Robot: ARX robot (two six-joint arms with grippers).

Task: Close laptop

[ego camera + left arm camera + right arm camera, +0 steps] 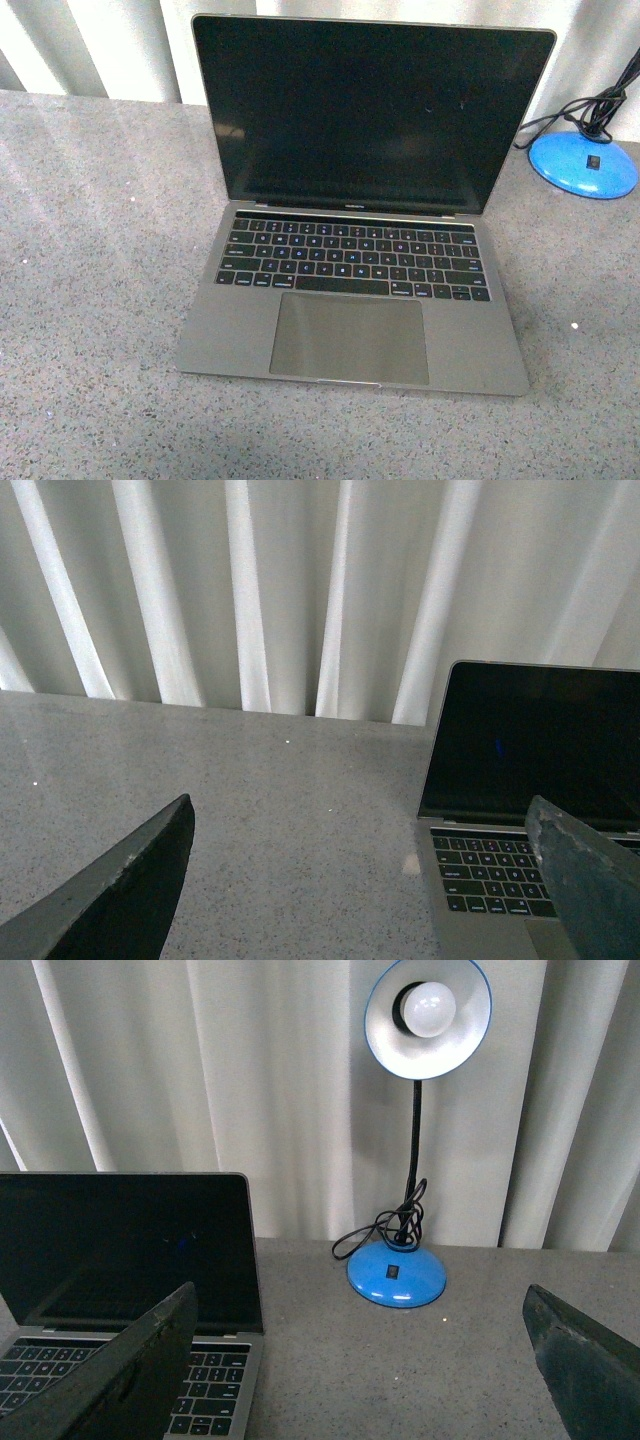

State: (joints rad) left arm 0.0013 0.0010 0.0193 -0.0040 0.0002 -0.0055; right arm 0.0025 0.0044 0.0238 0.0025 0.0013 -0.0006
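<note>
The grey-silver laptop (355, 215) stands open in the middle of the speckled grey table (90, 300); its black screen is upright and dark, with the black keyboard and large trackpad facing me. Neither arm shows in the front view. My left gripper (360, 880) is open and empty, off the laptop's (520, 810) left side, over bare table. My right gripper (360, 1360) is open and empty, off the laptop's (130, 1260) right side. The lid's back is hidden.
A blue desk lamp (415, 1140) with a black cord stands at the table's back right; its base (585, 163) is beside the laptop's screen. Pale curtains (280, 590) hang behind the table's far edge.
</note>
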